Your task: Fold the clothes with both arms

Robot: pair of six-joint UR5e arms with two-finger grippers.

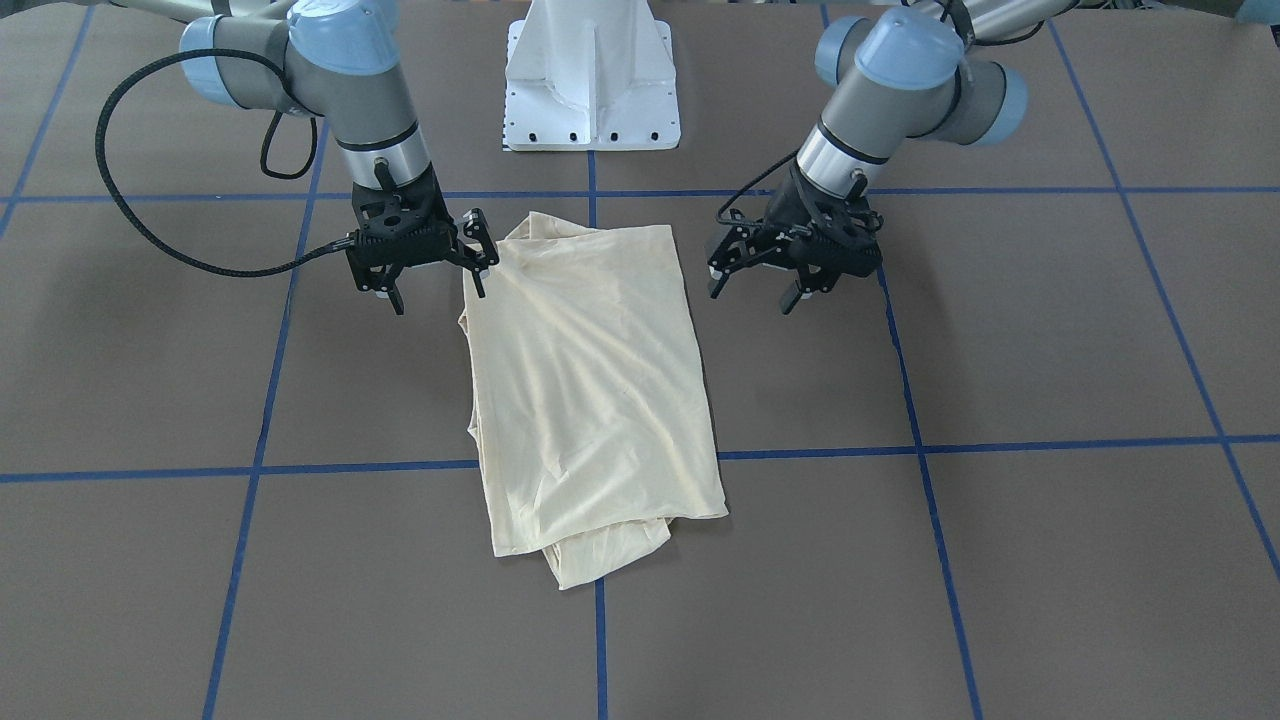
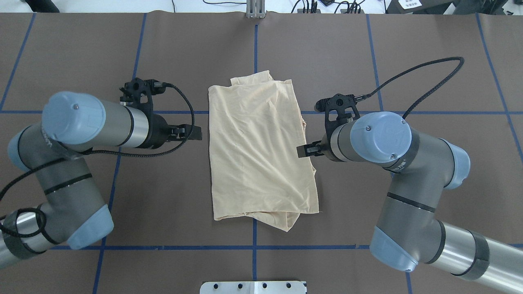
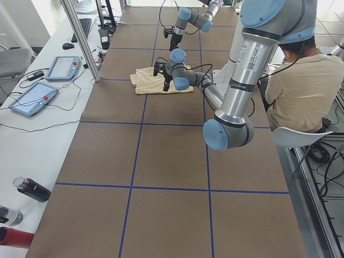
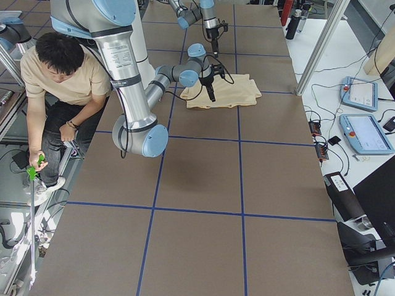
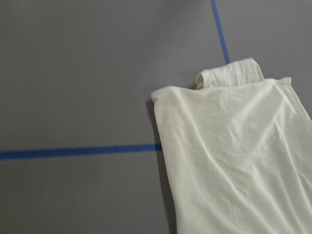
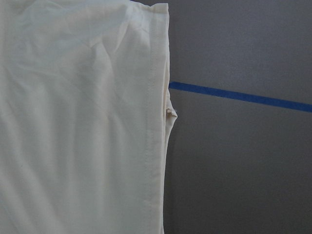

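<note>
With the cream shirt [image 1: 590,380] folded into a long strip on the bench [image 1: 1000,580] between left end effector [image 1: 750,300] and right end effector [image 1: 440,299], both spread apart and empty, probably best to pinch both robot-side corners through every layer, lift evenly, fold forward.

Cream shirt [image 6: 83,122] over blue line [image 6: 239,96]
</note>
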